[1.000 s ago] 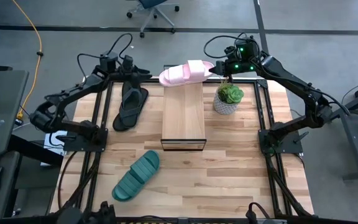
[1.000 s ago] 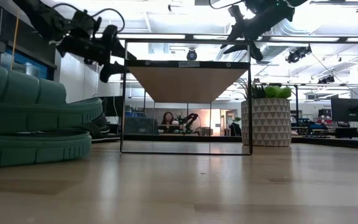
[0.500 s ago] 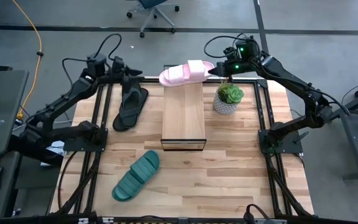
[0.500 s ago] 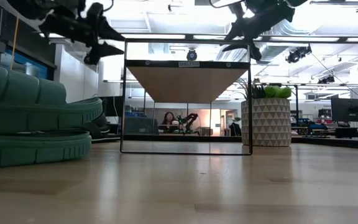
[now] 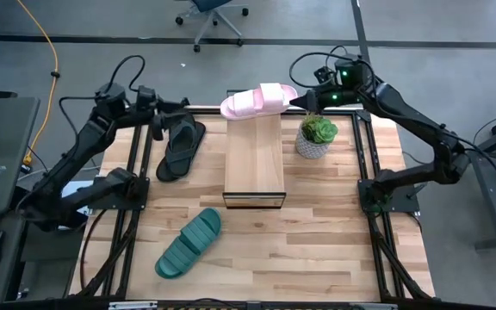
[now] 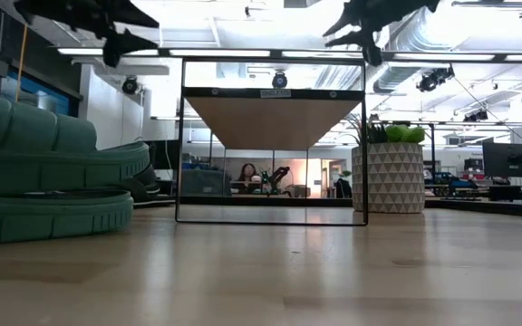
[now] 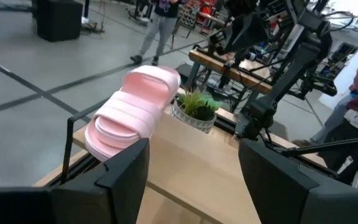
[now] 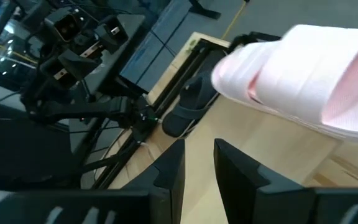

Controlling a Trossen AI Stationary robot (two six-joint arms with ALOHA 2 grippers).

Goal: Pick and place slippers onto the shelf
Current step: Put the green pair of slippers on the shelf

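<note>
— Wooden tabletop (image 5: 317,224), what lies on it?

— At the middle stands the shelf (image 5: 254,159). The pale pink slide (image 5: 258,101) lies across its far end and hangs past both long edges. The black flip-flop (image 5: 180,148) is left of the shelf; the teal-green slide (image 5: 188,244) is near the front, with bare wood around it. A potted plant (image 5: 317,135) stands just right of the shelf.

— And the grippers?

— The left gripper (image 5: 172,118) is raised over the table's far left edge, fingers apart and empty. The right gripper (image 5: 304,101) is just beside the pink slide's toe, fingers apart with a narrow gap, not touching it.

— Do the views differ?

— The low view hides the pink slide; it shows the teal slide large at left and a person far behind.
</note>
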